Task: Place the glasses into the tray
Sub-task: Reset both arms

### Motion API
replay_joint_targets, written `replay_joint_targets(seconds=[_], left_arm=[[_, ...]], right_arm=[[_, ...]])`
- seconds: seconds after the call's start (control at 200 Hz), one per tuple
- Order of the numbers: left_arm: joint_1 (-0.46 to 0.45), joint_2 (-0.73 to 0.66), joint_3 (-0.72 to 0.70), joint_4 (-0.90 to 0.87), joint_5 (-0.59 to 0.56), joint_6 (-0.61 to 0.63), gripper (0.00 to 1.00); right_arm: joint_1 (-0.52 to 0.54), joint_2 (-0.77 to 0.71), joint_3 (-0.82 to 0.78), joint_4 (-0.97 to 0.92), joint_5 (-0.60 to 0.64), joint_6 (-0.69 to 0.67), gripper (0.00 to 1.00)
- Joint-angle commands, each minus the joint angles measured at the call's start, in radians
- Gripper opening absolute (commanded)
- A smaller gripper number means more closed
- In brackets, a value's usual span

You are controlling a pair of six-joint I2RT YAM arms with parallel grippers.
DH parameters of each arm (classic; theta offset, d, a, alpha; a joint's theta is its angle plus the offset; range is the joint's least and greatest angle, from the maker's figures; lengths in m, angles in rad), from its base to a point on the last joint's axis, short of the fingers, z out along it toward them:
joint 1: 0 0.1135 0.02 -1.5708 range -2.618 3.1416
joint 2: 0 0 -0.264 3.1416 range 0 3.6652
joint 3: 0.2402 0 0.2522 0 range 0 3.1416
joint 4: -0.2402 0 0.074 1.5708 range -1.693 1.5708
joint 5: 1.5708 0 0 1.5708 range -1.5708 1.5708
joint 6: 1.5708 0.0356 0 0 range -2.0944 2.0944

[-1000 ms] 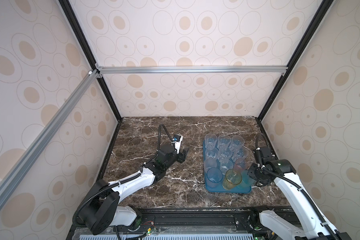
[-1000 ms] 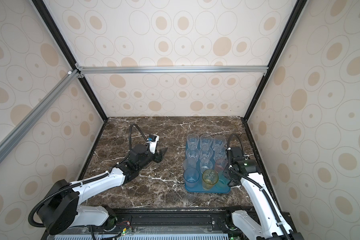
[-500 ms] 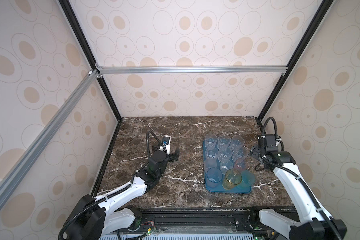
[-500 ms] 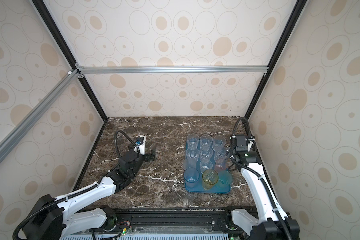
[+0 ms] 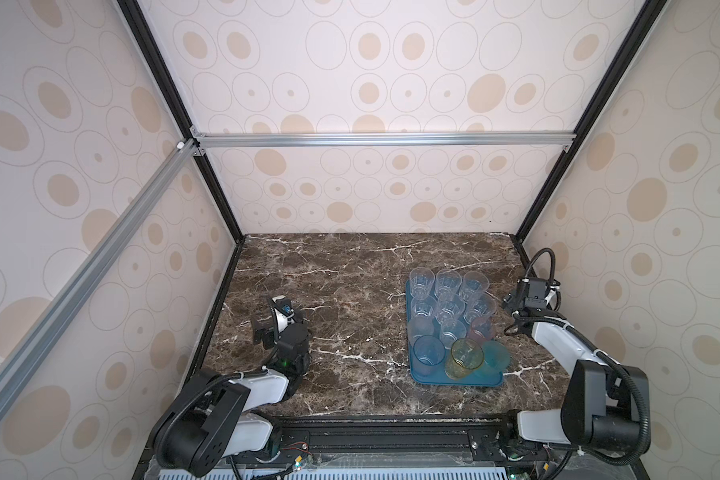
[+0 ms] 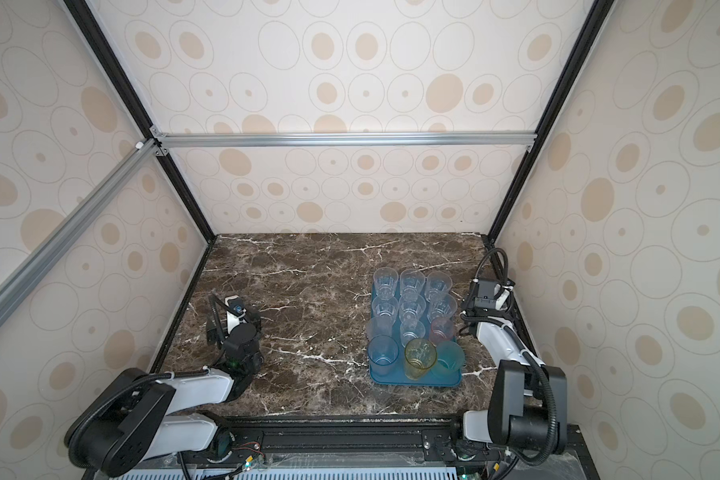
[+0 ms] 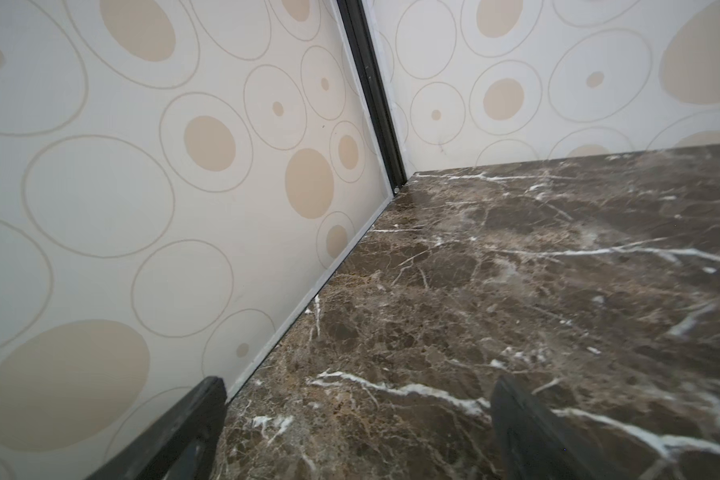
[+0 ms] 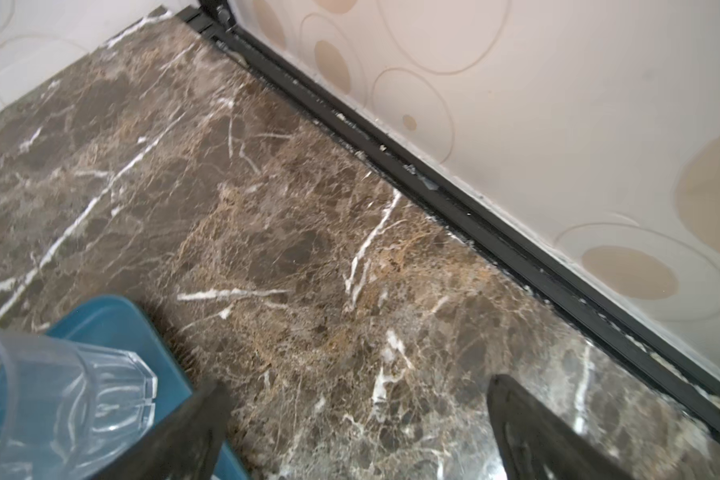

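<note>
The left claw (image 7: 358, 386) is being held with its jaws spread wide and nothing between them. It is being pointed over bare worktop (image 7: 516, 270) at the near left, close to the left wall (image 7: 142, 208). In both top views it is being shown well apart from the tray (image 5: 454, 381).

The right claw (image 8: 356, 386) is likewise being held wide and empty, over the strip of worktop between the tray and the right wall (image 8: 558, 124). In the right wrist view a clear faceted glass (image 8: 59, 395) on a corner of the tray is being shown just beside one of its fingers (image 8: 184, 436), not between them.

The tray is being carried flat on the right half of the worktop. All the glasses (image 5: 447, 309) are being held inside its rim, packed in four rows of three.
- **Two far rows:** these are being filled by clear tumblers.
- **Third row:** a frosted glass (image 5: 419, 330) is being flanked by a clear one and then a pinkish glass (image 5: 481, 330).
- **Near row:** a blue glass (image 5: 427, 357), an amber glass (image 5: 465, 358) and a teal glass (image 5: 494, 360) are being shown side by side.
</note>
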Motion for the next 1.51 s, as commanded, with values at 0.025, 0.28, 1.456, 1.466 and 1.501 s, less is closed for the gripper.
replay_joint_targets(seconds=[0.025, 0.28, 1.456, 1.466, 1.501], left_arm=[[0.026, 0.077, -0.015, 0.299, 0.048, 0.133, 0.99], [0.049, 0.126, 0.003, 0.324, 0.146, 0.182, 0.99], [0.104, -0.044, -0.011, 0.075, 0.409, -0.026, 0.99], [0.105, -0.045, -0.011, 0.071, 0.414, -0.03, 0.99], [0.104, -0.05, -0.009, 0.064, 0.425, -0.046, 0.99]], right_arm=[[0.002, 0.032, -0.037, 0.172, -0.044, -0.101, 0.99], [0.023, 0.039, -0.168, 0.392, -0.053, -0.148, 0.97], [0.062, 0.037, -0.274, 0.629, -0.176, -0.251, 0.92], [0.061, 0.037, -0.272, 0.626, -0.175, -0.251, 0.92], [0.062, 0.036, -0.271, 0.618, -0.165, -0.247, 0.92]])
